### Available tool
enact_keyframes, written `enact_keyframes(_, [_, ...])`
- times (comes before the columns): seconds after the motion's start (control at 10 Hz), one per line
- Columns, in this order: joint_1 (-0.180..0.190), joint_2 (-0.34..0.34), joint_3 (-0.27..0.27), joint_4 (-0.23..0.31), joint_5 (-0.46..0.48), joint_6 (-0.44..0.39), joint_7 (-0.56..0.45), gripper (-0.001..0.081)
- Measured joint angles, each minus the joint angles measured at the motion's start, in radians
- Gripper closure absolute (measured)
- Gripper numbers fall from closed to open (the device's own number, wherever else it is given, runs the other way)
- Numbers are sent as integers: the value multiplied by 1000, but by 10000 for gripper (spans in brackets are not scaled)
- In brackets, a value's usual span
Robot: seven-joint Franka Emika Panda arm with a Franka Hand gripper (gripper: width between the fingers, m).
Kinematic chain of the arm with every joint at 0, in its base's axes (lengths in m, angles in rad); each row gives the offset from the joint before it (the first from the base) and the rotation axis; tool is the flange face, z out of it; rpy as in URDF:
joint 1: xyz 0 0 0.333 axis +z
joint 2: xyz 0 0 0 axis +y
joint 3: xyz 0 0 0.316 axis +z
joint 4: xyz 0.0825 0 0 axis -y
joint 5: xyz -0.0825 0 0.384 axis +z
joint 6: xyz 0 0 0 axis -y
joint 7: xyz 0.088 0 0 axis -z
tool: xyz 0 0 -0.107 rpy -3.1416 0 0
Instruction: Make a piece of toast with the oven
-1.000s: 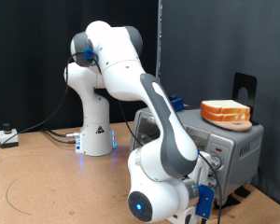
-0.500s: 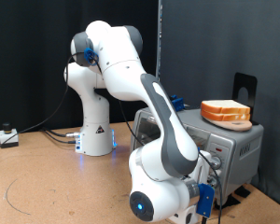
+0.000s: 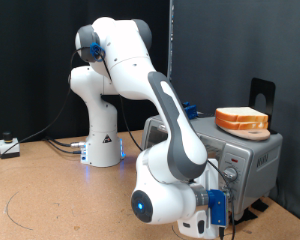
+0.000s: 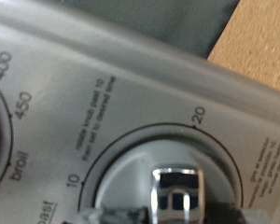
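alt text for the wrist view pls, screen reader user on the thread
Extreme close-up of the silver-grey toaster oven's control panel: a round timer knob with a shiny chrome centre fills the lower middle, inside a dial arc marked 10 and 20. Part of a second dial reading 400, 450 and broil shows at one edge, tan wooden tabletop at the opposite corner; two gripper fingertips are just visible at the bottom edge.

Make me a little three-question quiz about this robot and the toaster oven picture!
1. True or false: bread sits on top of the oven.
2. In the wrist view, the camera looks closely at: A) a knob with a number dial, B) the glass door, C) a cable.
3. Fill in: the number printed beside "broil" on the other dial is ___.

Key: 1 true; 2 A; 3 450.
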Motion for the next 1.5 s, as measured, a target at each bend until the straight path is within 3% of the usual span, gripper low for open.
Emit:
enact_keyframes(0.2, [-3,-21,0,-40,47,32,-86,708])
enact_keyframes(0.5, [-5,-27,0,-55,73,41,-137,708])
enact_keyframes(1.1, [-5,-28,-4,-54,63,47,-121,708])
enact_keyframes(1.3, [-5,-28,-14,-50,21,40,-83,443])
enact_keyframes(1.4, [-6,-28,-21,-49,-2,27,-69,443])
enact_keyframes(1.5, [-9,-29,-29,-49,-21,8,-58,264])
